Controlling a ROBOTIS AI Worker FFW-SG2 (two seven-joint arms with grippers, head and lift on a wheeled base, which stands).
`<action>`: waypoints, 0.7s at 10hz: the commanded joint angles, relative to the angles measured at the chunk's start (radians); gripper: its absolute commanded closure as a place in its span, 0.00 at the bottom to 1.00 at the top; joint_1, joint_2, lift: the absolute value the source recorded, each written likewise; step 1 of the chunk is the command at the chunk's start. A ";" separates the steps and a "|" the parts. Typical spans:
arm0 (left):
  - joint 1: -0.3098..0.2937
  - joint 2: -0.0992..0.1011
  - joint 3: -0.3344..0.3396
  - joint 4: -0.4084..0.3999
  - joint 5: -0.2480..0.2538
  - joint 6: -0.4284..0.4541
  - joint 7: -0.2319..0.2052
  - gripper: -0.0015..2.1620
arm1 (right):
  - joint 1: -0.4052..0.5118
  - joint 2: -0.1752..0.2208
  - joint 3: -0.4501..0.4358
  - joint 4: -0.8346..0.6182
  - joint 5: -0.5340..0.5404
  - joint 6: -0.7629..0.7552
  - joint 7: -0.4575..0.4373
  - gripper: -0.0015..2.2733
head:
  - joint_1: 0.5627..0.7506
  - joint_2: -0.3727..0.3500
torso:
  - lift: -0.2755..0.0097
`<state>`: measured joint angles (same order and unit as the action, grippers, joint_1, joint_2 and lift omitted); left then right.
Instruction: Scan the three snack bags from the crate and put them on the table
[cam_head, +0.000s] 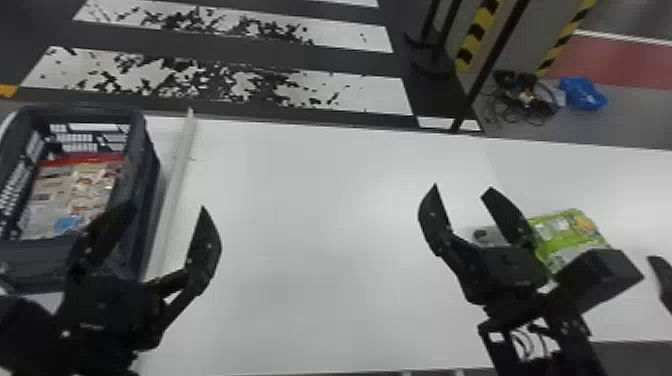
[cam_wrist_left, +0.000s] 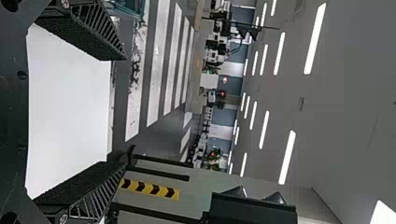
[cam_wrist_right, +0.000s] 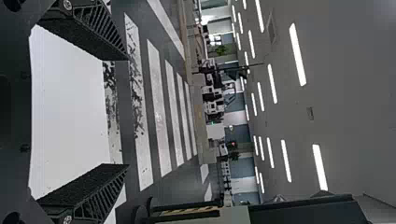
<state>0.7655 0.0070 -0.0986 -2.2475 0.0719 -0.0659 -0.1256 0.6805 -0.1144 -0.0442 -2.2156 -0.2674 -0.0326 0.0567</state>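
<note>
My left gripper (cam_head: 162, 215) stands open in the head view, one finger overlapping the near right side of the dark crate (cam_head: 152, 170). Its two spread fingers hold nothing in the left wrist view, where the gripper (cam_wrist_left: 125, 111) points level, out across the room. Inside the crate lies a beige snack bag (cam_head: 75, 192) with a red top edge. The right gripper (cam_head: 462, 192) is open over the right part of the table. Beside and partly behind it lies a green snack bag (cam_head: 570, 232). In the right wrist view, this gripper (cam_wrist_right: 128, 112) has nothing between its fingers.
The white table (cam_head: 310, 225) stretches between the arms. A pale strip (cam_head: 175, 190) runs along the crate's right side. A small grey object (cam_head: 490, 236) sits behind the right gripper, and a black block (cam_head: 600, 280) overlaps the green bag's near edge. Dark posts stand beyond the table.
</note>
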 joint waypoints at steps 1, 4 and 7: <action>0.008 0.002 0.031 -0.040 0.040 0.087 -0.003 0.03 | 0.013 0.004 0.012 0.033 0.005 -0.066 -0.003 0.03 | 0.70 0.34 | 0.64; -0.046 -0.001 0.146 -0.141 0.103 0.320 -0.029 0.03 | 0.013 0.002 0.009 0.050 0.005 -0.088 -0.001 0.04 | 0.70 0.39 | 0.64; -0.221 -0.001 0.324 -0.190 0.217 0.774 -0.048 0.03 | 0.001 -0.010 0.012 0.080 0.022 -0.088 0.000 0.04 | 0.70 0.49 | 0.64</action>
<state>0.5884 0.0070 0.1907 -2.4308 0.2708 0.5994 -0.1734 0.6835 -0.1216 -0.0322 -2.1415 -0.2492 -0.1210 0.0569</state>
